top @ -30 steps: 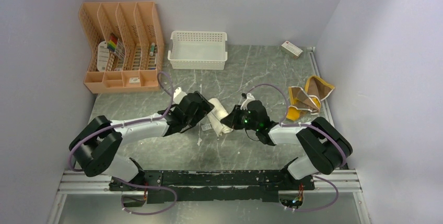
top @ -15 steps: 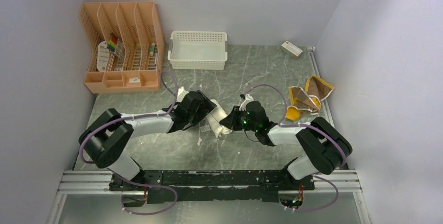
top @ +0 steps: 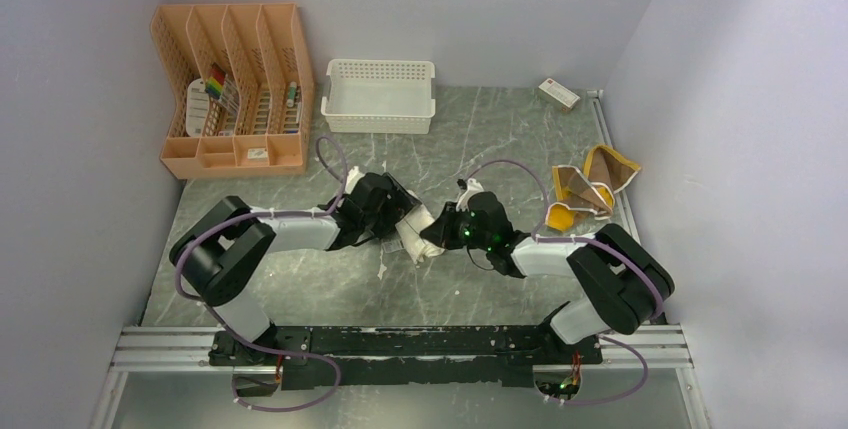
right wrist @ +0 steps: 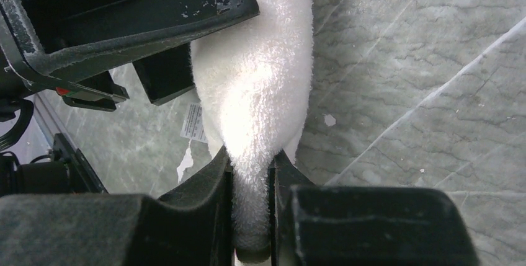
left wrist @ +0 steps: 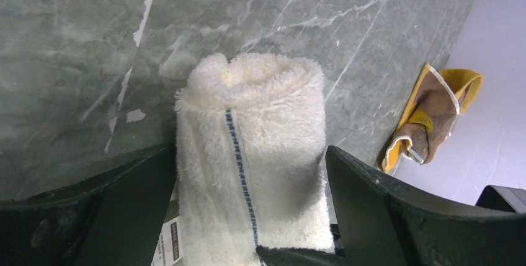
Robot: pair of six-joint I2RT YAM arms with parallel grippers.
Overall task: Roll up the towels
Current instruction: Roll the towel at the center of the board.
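- Closed in over the last second: left pincer, now astride the rolled white towel at the middle of the table, jaws spread wide, gripping nothing.
- Unmoved meanwhile: right pincer, clamped tight on one end of that roll.
- Judged: white roll about done, ready for a two-sided hold; mustard-yellow towel crumpled at the table's right edge, not yet rolled.
- Counted: two towels, two pincers, one white lattice basket, one orange organiser, one small box at the far right corner.

Left hand moved forward, now open around the rolled white towel
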